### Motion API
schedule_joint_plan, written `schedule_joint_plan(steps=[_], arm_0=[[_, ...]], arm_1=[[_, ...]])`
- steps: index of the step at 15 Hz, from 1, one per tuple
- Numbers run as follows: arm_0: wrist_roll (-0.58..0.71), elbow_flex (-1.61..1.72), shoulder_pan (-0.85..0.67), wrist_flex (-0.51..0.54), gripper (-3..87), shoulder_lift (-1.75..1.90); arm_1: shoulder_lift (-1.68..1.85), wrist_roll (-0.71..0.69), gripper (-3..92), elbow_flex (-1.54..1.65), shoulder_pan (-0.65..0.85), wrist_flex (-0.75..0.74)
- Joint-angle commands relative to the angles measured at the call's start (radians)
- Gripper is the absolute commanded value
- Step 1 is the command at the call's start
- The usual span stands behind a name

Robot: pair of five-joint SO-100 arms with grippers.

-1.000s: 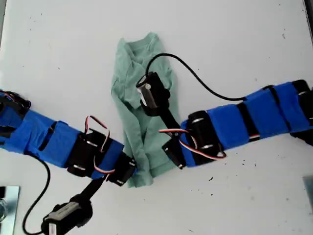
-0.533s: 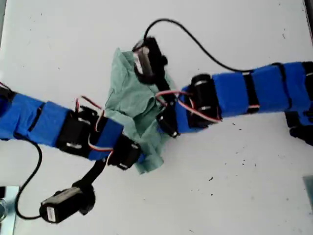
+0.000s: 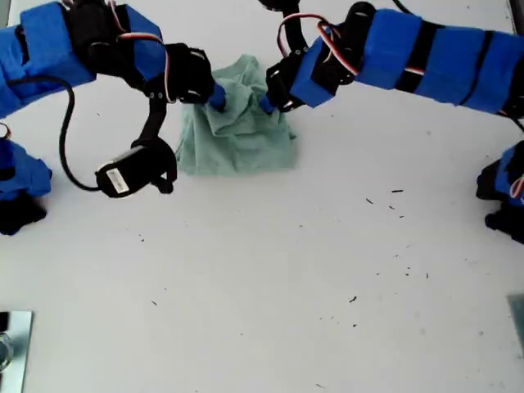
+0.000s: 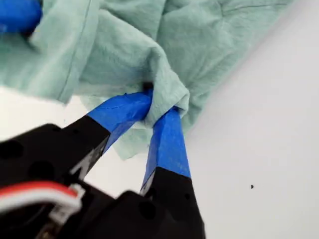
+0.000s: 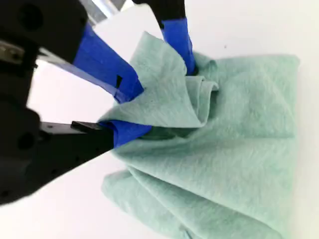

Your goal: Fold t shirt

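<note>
The t shirt (image 3: 241,135) lies bunched in a rumpled heap on the white table (image 3: 327,270), at about 11 o'clock from the exterior view's centre. My first gripper (image 4: 160,102) has its blue-taped fingers pinched nearly together on a raised fold of the cloth. My second gripper (image 5: 137,110), a little wider, clamps a thicker layered edge, with the other gripper's finger just beside it.

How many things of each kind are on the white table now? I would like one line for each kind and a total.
Shirt: 1
Arms: 2, ending in my first gripper and my second gripper, each pinching the shirt
Table: 1
Metal piece, cut off at a corner of the exterior view: 1
Total: 5
</note>
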Motion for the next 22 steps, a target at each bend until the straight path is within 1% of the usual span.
schedule_joint_plan(steps=[1, 2, 3, 4, 6, 7, 8, 9, 10, 11, 12, 13, 14, 15, 16, 17, 18, 19, 20, 21, 22], arm_0=[[-0.002, 0.114, -0.055, -0.103, 16.4, 0.117], [-0.009, 0.16, -0.087, -0.129, 25.3, 0.179], [-0.002, 0.187, -0.137, -0.138, 28.6, 0.267], [0.005, 0.209, -0.216, -0.138, 29.4, 0.37], [0.037, 0.304, -0.399, -0.153, 28.5, 0.568], [0.054, 0.364, -0.437, -0.161, 27.8, 0.641], [0.054, 0.449, -0.446, -0.178, 27.8, 0.696], [0.044, 0.565, -0.44, -0.224, 27.3, 0.75], [0.017, 0.686, -0.419, -0.279, 26.6, 0.808], [0.005, 0.819, -0.397, -0.356, 25.3, 0.888], [-0.014, 0.942, -0.377, -0.405, 20.9, 0.968], [-0.026, 1.055, -0.356, -0.437, 8.4, 1.068], [-0.055, 1.164, -0.316, -0.445, 0.1, 1.197], [-0.106, 1.279, -0.255, -0.428, -0.1, 1.367], [-0.196, 1.404, -0.163, -0.394, -0.1, 1.585], [-0.313, 1.522, -0.048, -0.316, -0.1, 1.83], [-0.39, 1.615, 0.051, -0.239, 0.7, 1.991], [-0.425, 1.628, 0.13, -0.206, 3.2, 1.933], [-0.456, 1.671, 0.202, -0.195, 0.1, 1.987], [-0.449, 1.692, 0.241, -0.204, 3.2, 1.987], [-0.437, 1.729, 0.23, -0.183, 4.3, 1.987]], arm_1=[[0.087, 0.012, 15.0, 0.025, 0.048, -0.071], [0.112, 0.008, 29.2, 0.057, 0.077, -0.118], [0.167, -0.006, 25.3, 0.1, 0.112, -0.178], [0.238, -0.009, 21.3, 0.149, 0.155, -0.233], [0.422, 0.006, 17.7, 0.305, 0.247, -0.276], [0.563, 0.023, 16.2, 0.469, 0.293, -0.31], [0.756, 0.055, 14.8, 0.71, 0.339, -0.405], [0.957, 0.095, 14.4, 0.948, 0.38, -0.472], [1.132, 0.107, 14.4, 1.124, 0.405, -0.462], [1.279, 0.087, 14.0, 1.239, 0.403, -0.396], [1.404, 0.095, 12.8, 1.324, 0.396, -0.305], [1.551, 0.087, 7.3, 1.422, 0.385, -0.225], [1.72, 0.114, 2.3, 1.528, 0.36, -0.156], [1.885, 0.156, 2.3, 1.618, 0.324, -0.077], [2.014, 0.207, 2.3, 1.694, 0.268, 0.003], [2.128, 0.273, 2.2, 1.782, 0.21, 0.074], [2.181, 0.341, 2.2, 1.868, 0.153, 0.133], [2.178, 0.393, 2.2, 1.937, 0.11, 0.164], [2.178, 0.448, 2.2, 2.0, 0.075, 0.179], [2.177, 0.449, 2.3, 2.065, 0.067, 0.181], [2.175, 0.428, 2.3, 2.066, 0.063, 0.176]])
